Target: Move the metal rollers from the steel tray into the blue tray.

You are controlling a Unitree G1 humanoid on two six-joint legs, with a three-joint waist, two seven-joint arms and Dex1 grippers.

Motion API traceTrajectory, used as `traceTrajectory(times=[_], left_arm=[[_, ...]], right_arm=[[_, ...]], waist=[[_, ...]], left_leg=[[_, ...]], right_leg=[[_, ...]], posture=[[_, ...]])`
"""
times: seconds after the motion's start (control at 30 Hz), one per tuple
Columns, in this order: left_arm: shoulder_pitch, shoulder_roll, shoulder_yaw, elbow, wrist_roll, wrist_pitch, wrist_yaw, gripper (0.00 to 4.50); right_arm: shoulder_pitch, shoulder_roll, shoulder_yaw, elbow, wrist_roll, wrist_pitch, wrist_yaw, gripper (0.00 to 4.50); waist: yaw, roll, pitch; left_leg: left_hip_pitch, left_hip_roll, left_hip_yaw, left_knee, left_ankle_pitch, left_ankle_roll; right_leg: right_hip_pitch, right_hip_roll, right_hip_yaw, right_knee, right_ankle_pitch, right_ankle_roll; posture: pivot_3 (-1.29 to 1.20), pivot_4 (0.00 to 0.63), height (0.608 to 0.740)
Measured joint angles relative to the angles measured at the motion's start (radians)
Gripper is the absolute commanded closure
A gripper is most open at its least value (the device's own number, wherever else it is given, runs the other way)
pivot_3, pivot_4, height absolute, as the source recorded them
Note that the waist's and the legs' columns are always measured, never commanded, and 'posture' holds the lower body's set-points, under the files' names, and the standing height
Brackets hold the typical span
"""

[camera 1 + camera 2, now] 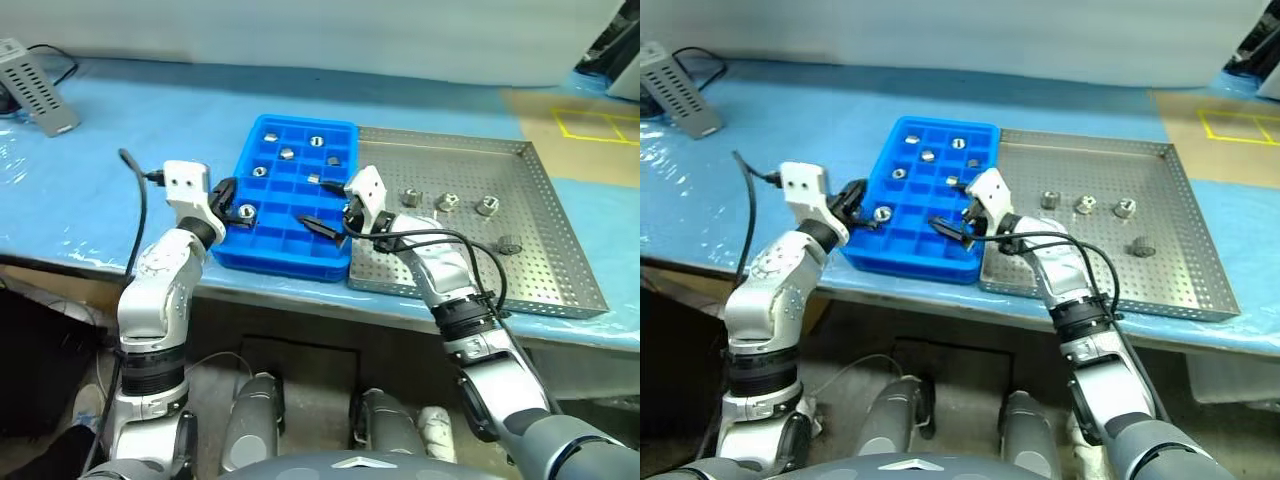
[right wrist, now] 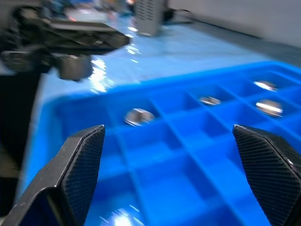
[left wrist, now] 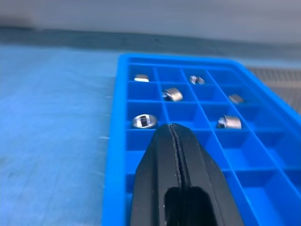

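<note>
Right wrist view showed the right gripper [image 2: 176, 174] spread wide, empty, over the blue tray [image 2: 188, 155], its rollers [image 2: 138, 116] blurred. Left gripper [image 3: 175, 141] was pressed together, hiding compartments behind it.

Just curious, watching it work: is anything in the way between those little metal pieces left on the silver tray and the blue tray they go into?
Nothing visible blocks the way. Four metal rollers lie on the steel tray, which sits right beside the blue tray. Only the low rims stand between.
</note>
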Motion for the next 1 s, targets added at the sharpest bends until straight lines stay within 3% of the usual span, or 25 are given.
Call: traceTrajectory(times=[0.2,0.37,0.67,1.0], left_arm=[[-0.076,-0.114,0.204,-0.018,-0.293,0.112,0.133,4.48],[-0.098,-0.158,0.282,0.017,-0.518,0.172,0.238,4.48],[-0.132,-0.187,0.3,0.107,-0.811,0.173,0.39,4.48],[-0.125,-0.192,0.26,0.154,-1.034,0.133,0.465,4.48]], right_arm=[[-0.043,0.066,-0.05,0.004,0.156,0.164,0.07,0.0],[-0.042,0.098,-0.079,-0.001,0.204,0.237,0.059,0.0],[-0.017,0.135,-0.082,-0.067,0.219,0.269,0.01,0.0],[0.002,0.186,-0.129,-0.133,0.378,0.426,-0.009,0.0]], waist=[[0.019,0.0,0.0],[0.019,0.0,0.0],[0.016,0.0,0.0],[0.016,-0.001,0.0]], left_leg=[[0.003,0.0,0.0,-0.008,0.006,-0.009],[0.001,0.001,-0.001,-0.015,0.013,-0.017],[0.0,0.007,-0.001,-0.018,0.014,-0.02],[0.002,0.007,-0.001,-0.021,0.018,-0.026]], right_leg=[[0.0,0.0,0.0,0.001,0.0,0.0],[-0.006,0.003,0.0,-0.001,0.0,0.0],[-0.008,0.007,-0.001,-0.001,0.0,0.001],[-0.008,0.007,-0.001,-0.002,0.0,0.002]], posture=[[0.13,0.15,0.74],[0.09,0.15,0.74],[0.05,0.15,0.74],[0.05,0.15,0.74]])
